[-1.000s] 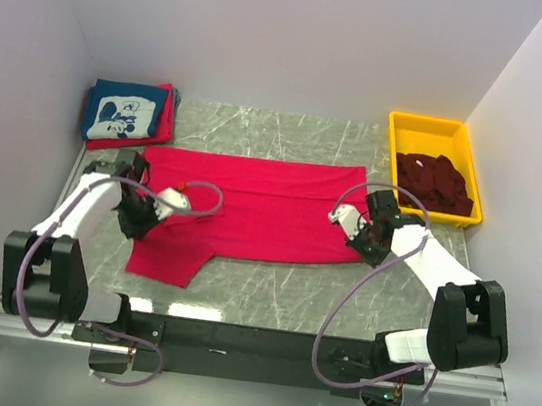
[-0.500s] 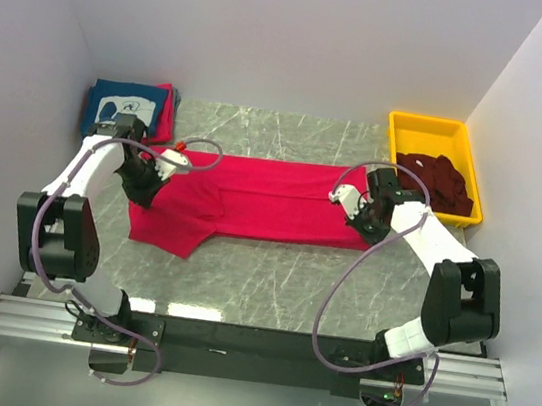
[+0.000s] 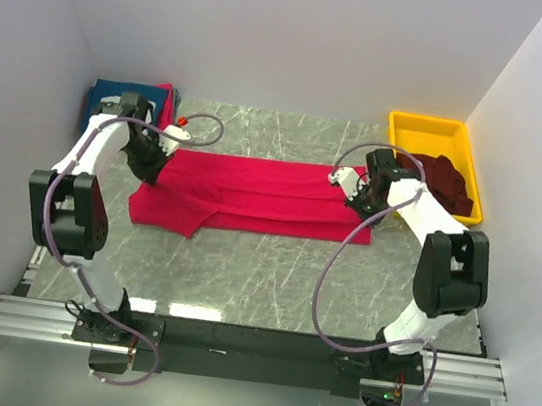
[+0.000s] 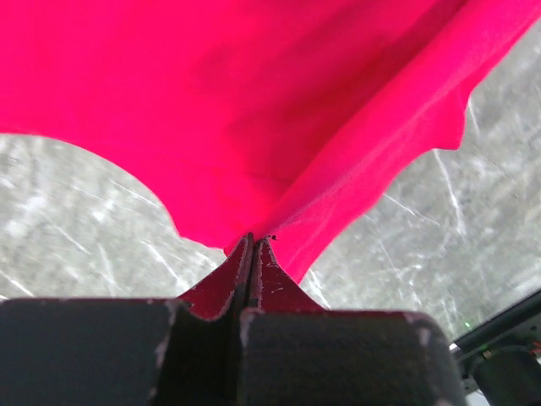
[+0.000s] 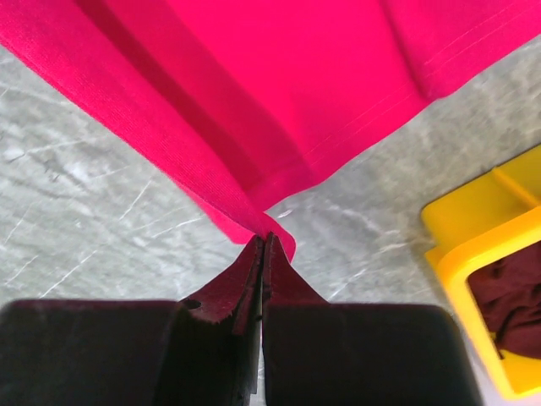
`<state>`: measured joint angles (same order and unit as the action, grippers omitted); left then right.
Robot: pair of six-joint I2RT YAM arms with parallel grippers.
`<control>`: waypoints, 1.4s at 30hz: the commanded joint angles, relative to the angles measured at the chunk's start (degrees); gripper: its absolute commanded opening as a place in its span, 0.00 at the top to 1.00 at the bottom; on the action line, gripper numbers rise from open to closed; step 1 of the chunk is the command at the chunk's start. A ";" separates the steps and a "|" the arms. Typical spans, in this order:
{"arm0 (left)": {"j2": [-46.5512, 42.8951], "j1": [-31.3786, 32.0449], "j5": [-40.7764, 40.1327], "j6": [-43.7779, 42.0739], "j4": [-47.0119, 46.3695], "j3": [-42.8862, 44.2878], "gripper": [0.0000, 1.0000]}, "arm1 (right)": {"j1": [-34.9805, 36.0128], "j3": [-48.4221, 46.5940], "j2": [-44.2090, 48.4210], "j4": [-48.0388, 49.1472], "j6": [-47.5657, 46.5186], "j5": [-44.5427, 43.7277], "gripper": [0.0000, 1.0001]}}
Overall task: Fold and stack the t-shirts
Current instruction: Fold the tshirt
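My left gripper clenched on the red t-shirt, cloth spreading ahead of it, my right gripper pinching its hem, yellow bin to its right

The big t-shirt is plain bright red. The table is grey-green with thin white lines like marble — and the bin is yellow, with dark red shirts in it. The folded shirt in the back corner is blue.
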<state>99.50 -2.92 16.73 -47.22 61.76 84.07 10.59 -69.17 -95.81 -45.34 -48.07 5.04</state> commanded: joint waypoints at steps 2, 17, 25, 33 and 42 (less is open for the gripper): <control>3.05 -0.16 0.94 1.52 -0.15 6.01 1.00 | -0.92 -6.15 -2.97 -0.80 -1.23 -1.08 1.00; 13.87 0.19 -0.30 3.36 -0.50 18.23 0.99 | -1.80 -17.31 -12.82 -2.47 -1.85 -1.17 1.00; 15.98 0.37 -1.26 3.72 -1.29 19.29 1.00 | -1.89 -22.32 -17.04 -3.17 -2.20 -1.17 1.00; 17.13 0.46 -1.79 4.51 -2.16 19.55 1.00 | -1.89 -24.00 -19.24 -3.35 -2.20 -1.70 1.00; 17.92 0.46 -2.41 4.77 -3.49 19.28 0.99 | -1.89 -24.52 -20.12 -3.00 -2.02 -2.31 1.00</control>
<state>116.90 -2.55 15.03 -43.20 59.86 101.41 9.34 -90.87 -114.83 -48.45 -49.43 4.03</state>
